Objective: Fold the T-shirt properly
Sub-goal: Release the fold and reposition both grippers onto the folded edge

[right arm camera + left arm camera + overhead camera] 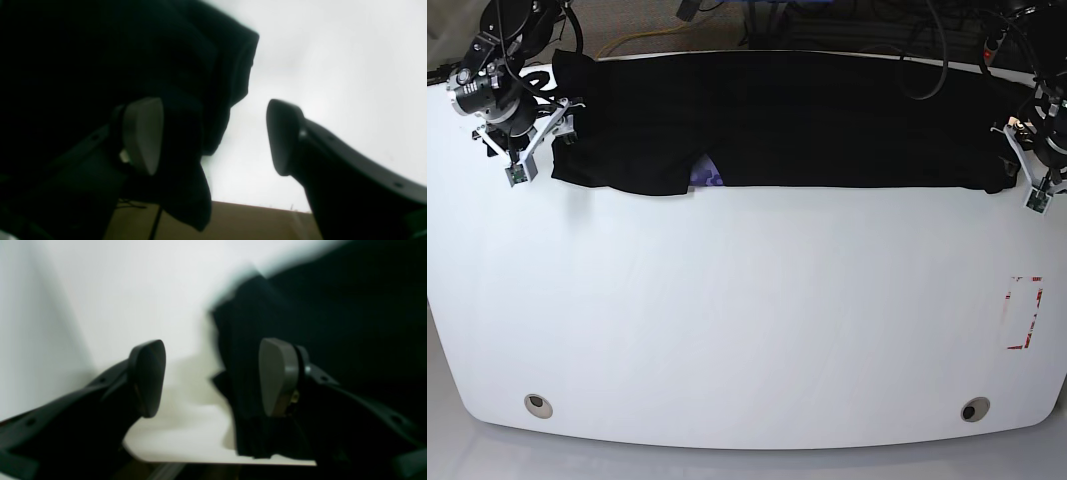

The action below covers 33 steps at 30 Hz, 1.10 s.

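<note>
The black T-shirt (807, 115) lies as a long folded band along the table's far side, with a bit of purple print (708, 176) peeking from under its near edge. My right gripper (539, 140) hovers at the band's left end and my left gripper (1019, 160) at its right end. In the left wrist view the left gripper (213, 376) is open, and blurred shirt fabric (333, 306) reaches in beside its right pad (277, 376). The right gripper (213, 136) is open too. The shirt's folded edge (186, 83) drapes past its left pad (143, 135), gripped by neither pad.
The white table (747, 320) stretches toward the front, with a red-marked rectangle (1024, 312) near its right edge and two round holes (539, 404) (972, 409) near the front corners. Cables (927, 50) hang behind the shirt. A table edge (200, 461) shows below the left gripper.
</note>
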Tool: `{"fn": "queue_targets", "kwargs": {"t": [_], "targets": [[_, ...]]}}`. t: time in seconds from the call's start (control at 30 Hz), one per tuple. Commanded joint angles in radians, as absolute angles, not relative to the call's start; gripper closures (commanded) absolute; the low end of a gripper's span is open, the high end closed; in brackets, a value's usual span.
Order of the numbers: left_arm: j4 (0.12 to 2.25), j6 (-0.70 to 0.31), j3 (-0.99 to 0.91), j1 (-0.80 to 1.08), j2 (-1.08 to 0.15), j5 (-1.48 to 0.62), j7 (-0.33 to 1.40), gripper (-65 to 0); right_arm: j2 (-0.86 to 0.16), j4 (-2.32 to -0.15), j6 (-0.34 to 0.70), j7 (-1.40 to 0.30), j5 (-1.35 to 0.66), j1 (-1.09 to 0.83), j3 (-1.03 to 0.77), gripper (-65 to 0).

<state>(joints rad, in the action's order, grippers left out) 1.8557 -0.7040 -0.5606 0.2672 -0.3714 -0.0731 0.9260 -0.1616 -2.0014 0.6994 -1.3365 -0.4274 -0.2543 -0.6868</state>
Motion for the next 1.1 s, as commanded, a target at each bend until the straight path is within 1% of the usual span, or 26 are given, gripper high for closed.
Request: {"fn": "queue_targets", "kwargs": {"t": [0.0, 0.07, 0.13, 0.2, 0.33, 0.4, 0.47, 0.57, 0.67, 0.77, 0.9, 1.07], "targets": [[1.937, -0.698, -0.582, 0.257, -0.394, -0.259, 1.055, -39.7, -0.177, -2.015, 0.698, -1.334, -0.567, -0.24, -0.702, -46.5], [1.937, -0.698, -0.579, 0.24, -0.394, -0.337, 1.089, -39.7, -0.17, -2.009, 0.698, -1.334, -0.618, -0.226, -0.69, -46.5], [1.933, -0.698, -0.57, 0.22, -0.389, -0.36, 1.13, -39.7, -0.156, -1.983, 0.698, -1.334, -0.639, -0.213, -0.616, -46.5], [1.917, -0.698, -0.538, 0.206, -0.386, -0.346, 1.141, -39.7, -0.145, -1.975, 0.698, -1.334, -0.619, -0.209, -0.584, -46.5], [1.828, -0.698, -0.453, 0.199, -0.386, -0.269, 1.135, -39.6, -0.082, -1.945, 0.698, -1.33, -0.518, -0.206, -0.519, -46.3], [1.767, -0.698, -0.444, 0.196, -0.386, -0.229, 1.125, -39.6, -0.07, -1.923, 0.698, -1.326, -0.463, -0.206, -0.504, -44.2], [1.695, -0.698, -0.444, 0.196, -0.386, -0.197, 1.082, -39.6, -0.061, -1.883, 0.698, -1.307, -0.412, -0.206, -0.486, -40.3], [1.603, -0.698, -0.444, 0.196, -0.39, -0.18, 1.017, -39.6, -0.071, -1.81, 0.698, -1.219, -0.337, -0.209, -0.455, -36.5], [1.512, -0.698, -0.441, 0.189, -0.392, -0.157, 0.944, -39.6, -0.079, -1.698, 0.698, -1.11, -0.243, -0.188, -0.443, -36.5], [1.431, -0.698, -0.389, 0.125, -0.389, -0.136, 0.924, -39.6, -0.11, -1.575, 0.698, -1.032, -0.176, -0.125, -0.447, -36.5], [1.353, -0.698, -0.352, 0.031, -0.375, -0.137, 0.921, -39.6, -0.159, -1.468, 0.698, -0.984, -0.171, -0.028, -0.447, -36.3], [1.385, -0.698, -0.386, -0.041, -0.315, -0.145, 0.944, -39.9, -0.174, -1.44, 0.698, -0.987, -0.171, 0.064, -0.444, -36.0]]}}
